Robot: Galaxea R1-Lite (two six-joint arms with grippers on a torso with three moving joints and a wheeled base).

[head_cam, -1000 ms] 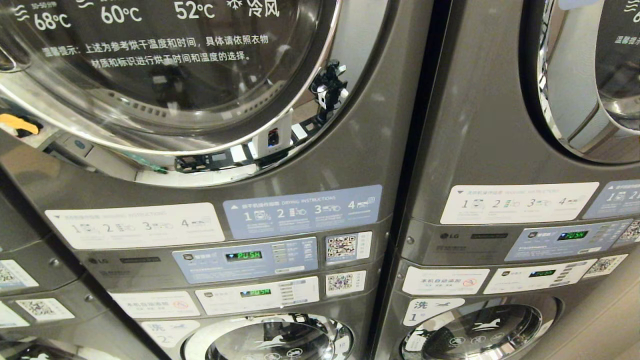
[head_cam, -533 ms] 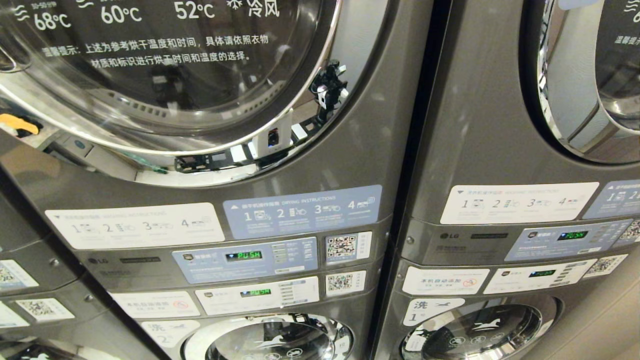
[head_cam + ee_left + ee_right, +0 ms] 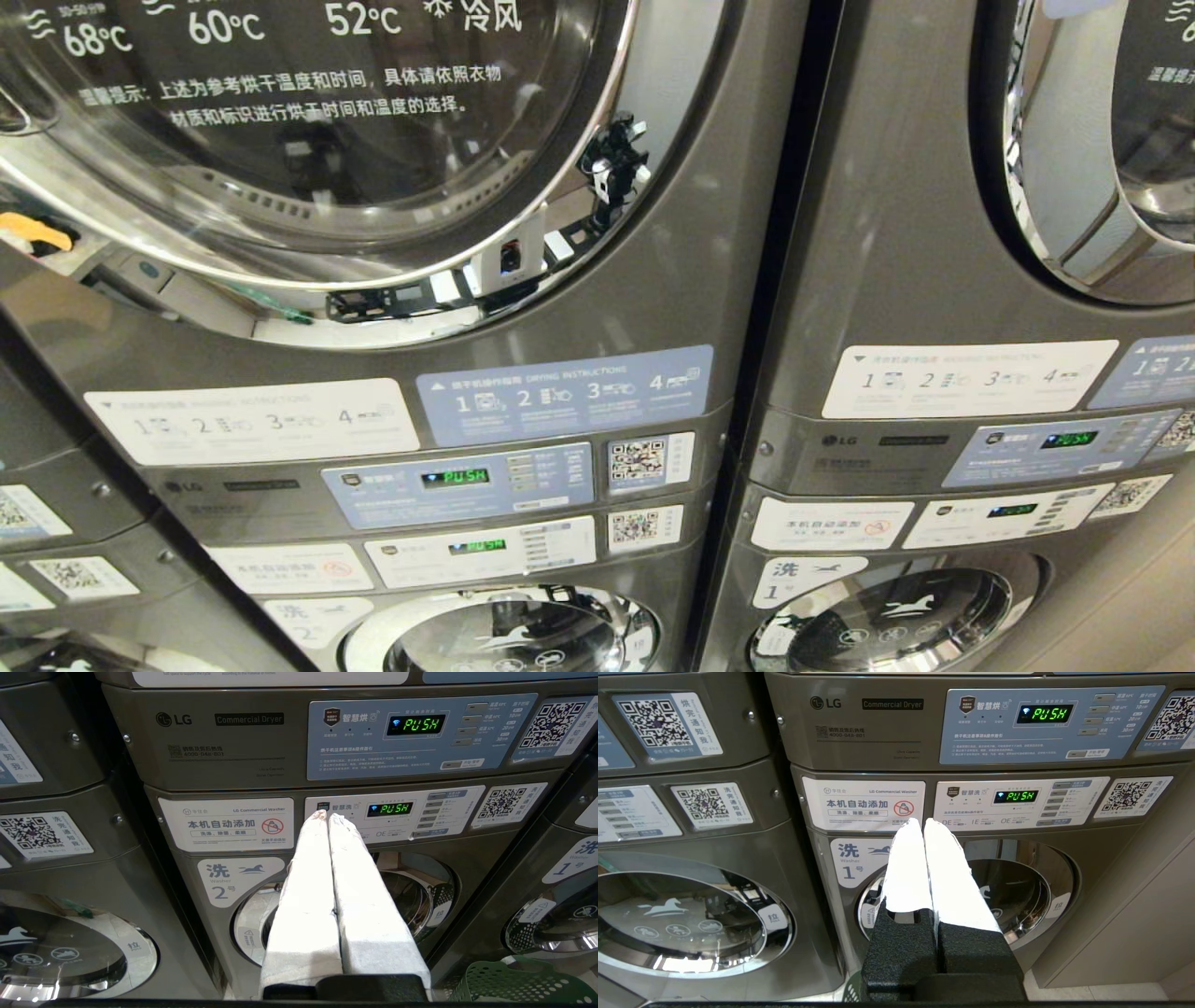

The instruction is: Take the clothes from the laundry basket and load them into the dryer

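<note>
Head view shows us two stacked machine columns side by side, with neither arm in the frame: the left column's dryer door (image 3: 280, 140), round and chrome-rimmed, fills the upper left, and a second dryer door (image 3: 1111, 140) sits at the upper right edge. Between the doors and the lower edge we count two lit control panels (image 3: 457, 485) on the left column, each with a green "PUSH" display, and two more on the right column. Along the bottom we see the tops of two washer doors (image 3: 504, 635), one per column. In the left wrist view, the left tool (image 3: 326, 816) has its two white-wrapped fingers (image 3: 308, 886) pressed together, closed on nothing, pointing at the washer panel of machine number 2. At the lower right corner of that frame we see one green laundry basket (image 3: 514, 982) with lattice-holed walls, on the floor before the machines; we cannot tell what lies inside it, and no clothes show. In the right wrist view, the right tool (image 3: 920, 822) is likewise closed and empty, its two white fingers touching, aimed at washer number 1, and a sliver of green lattice (image 3: 852, 991) peeks out at the bottom edge beside the tool's black base.
</note>
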